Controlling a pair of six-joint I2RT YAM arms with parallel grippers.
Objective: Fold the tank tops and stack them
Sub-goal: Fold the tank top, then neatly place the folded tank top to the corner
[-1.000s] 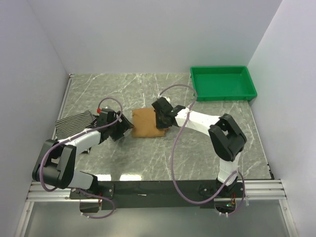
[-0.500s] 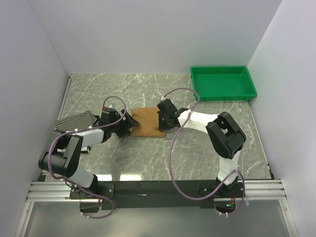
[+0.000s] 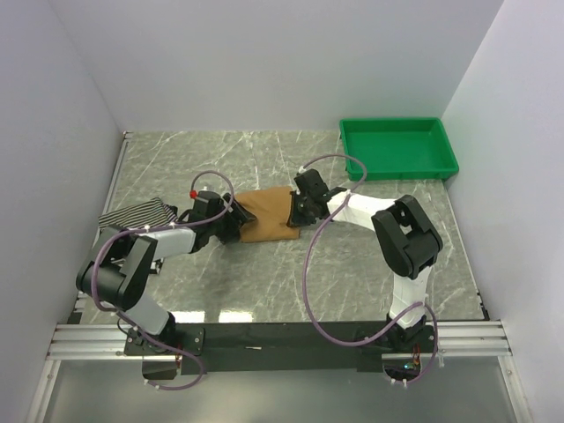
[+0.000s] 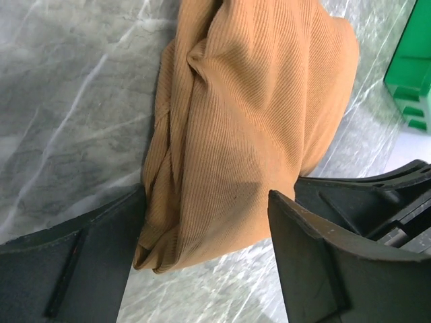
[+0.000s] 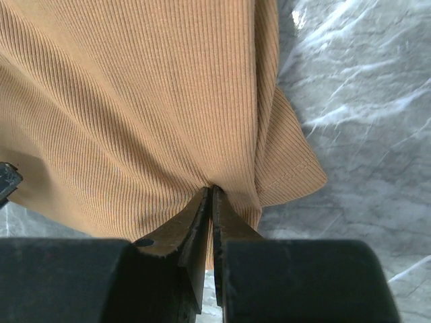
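Down at the near edge we have the black mounting bar (image 3: pixel 264 338) carrying both arm bases, with purple cables (image 3: pixel 306 282) looping up from it. Just beyond it, the table (image 3: pixel 264 282) is a grey-green marble-patterned slab with pale veins, and it shines a little along its front.

Moving to mid-table, both arms reach in toward each other. The left gripper (image 4: pixel 205 202) has its jaws standing wide apart, and the near end of the tan tank top (image 3: pixel 267 217) fills the gap and touches both fingers. From that wrist view we see ribbed cloth, bunched and creased along one side, and it lies on the marble. Opposite it, the right gripper (image 5: pixel 212 195) is pinched together on a fold at the tan top's other edge, with the cloth caught right at the tips. From above, the tan top sits between the two grippers, roughly at the table's centre.

Off to the left, close to the side wall (image 3: pixel 53 132), the thin-striped tank top (image 3: pixel 128 220) lies flat, partly hidden behind the left arm and well apart from the tan one.

Farther back, the green tray (image 3: pixel 398 164) sits in the far right corner. Plain white walls close in the table on three sides, and the back wall (image 3: pixel 282 62) is bare.
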